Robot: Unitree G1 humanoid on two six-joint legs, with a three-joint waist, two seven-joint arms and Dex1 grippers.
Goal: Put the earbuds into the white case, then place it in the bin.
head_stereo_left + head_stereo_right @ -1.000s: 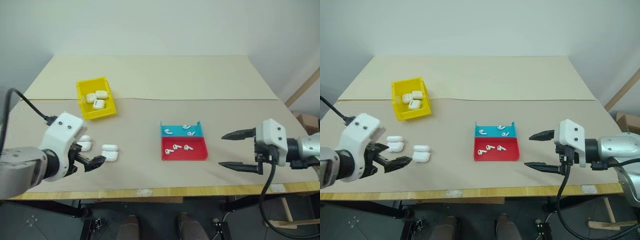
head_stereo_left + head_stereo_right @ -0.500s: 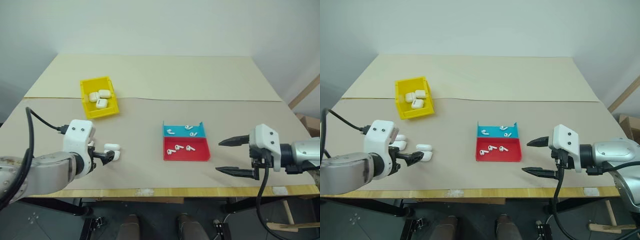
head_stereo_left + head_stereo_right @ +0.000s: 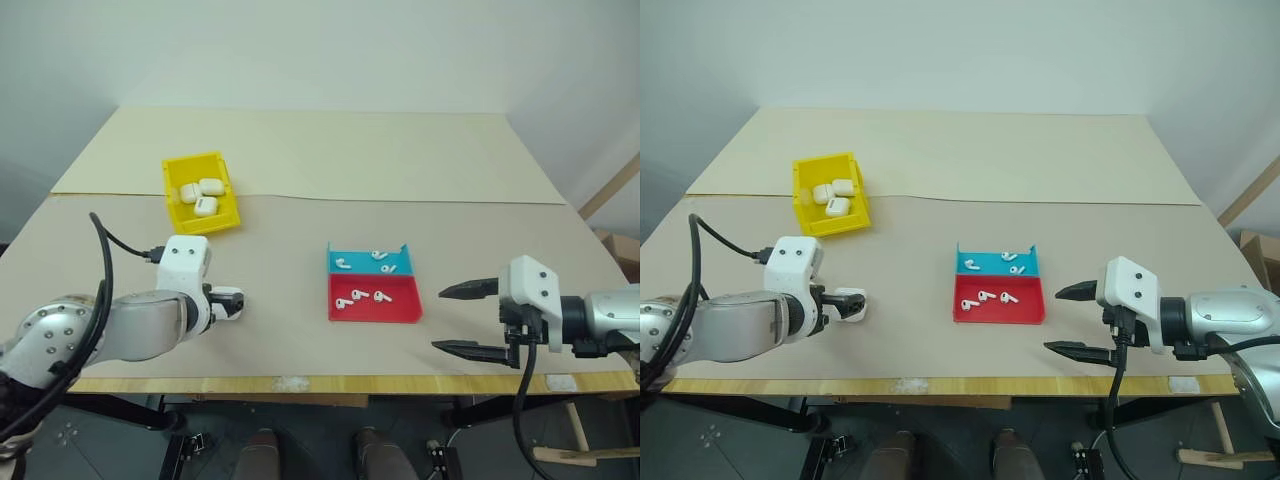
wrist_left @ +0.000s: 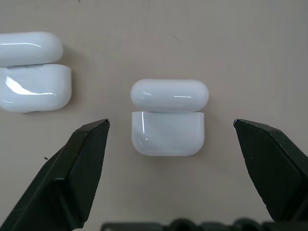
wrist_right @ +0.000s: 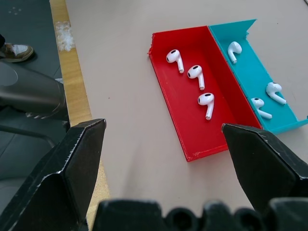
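Observation:
A white case (image 4: 167, 131) lies on the table with its lid flipped back. My left gripper (image 3: 231, 304) is open, with one black finger (image 4: 82, 159) on each side of the case and a gap on both sides. The earbuds (image 5: 198, 72) lie in a red-and-blue tray (image 3: 398, 312) at mid-table, three in the red part and three in the blue part. My right gripper (image 3: 466, 319) hangs open and empty to the right of that tray. The yellow bin (image 3: 186, 222) stands at the back left.
A second open white case (image 4: 33, 86) lies beside the first one. Three white cases (image 3: 201, 193) are in the yellow bin. The table's front edge (image 3: 300, 383) runs close below both grippers.
My left arm has swung in and down, and its wrist has rolled, so the open fingers now straddle the case. The right gripper has hardly moved.

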